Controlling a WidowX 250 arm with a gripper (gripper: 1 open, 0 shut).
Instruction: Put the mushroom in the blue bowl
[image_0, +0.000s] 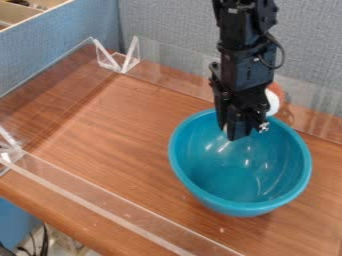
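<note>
The black gripper (238, 130) points down over the far left part of the blue bowl (243, 170), its tips at or just inside the rim as seen from here. Whether it touches the bowl, I cannot tell. The jaws are dark and bunched together in this view, so I cannot tell whether they are open or closed, or whether anything is between them.

A small thing with a white lower part and a reddish top, which looks like the mushroom (273, 99), shows just behind the jaws, partly hidden by the arm; whether the gripper has hold of it, I cannot tell. The visible inside of the bowl shows only bare blue plastic.

The bowl sits upright on the right side of the brown wooden table (114, 125). A clear bracket (118, 57) stands at the table's far left corner, and a clear strip (114, 208) runs along the near side. Dark cables (43, 243) hang at the near left, below the table edge.
</note>
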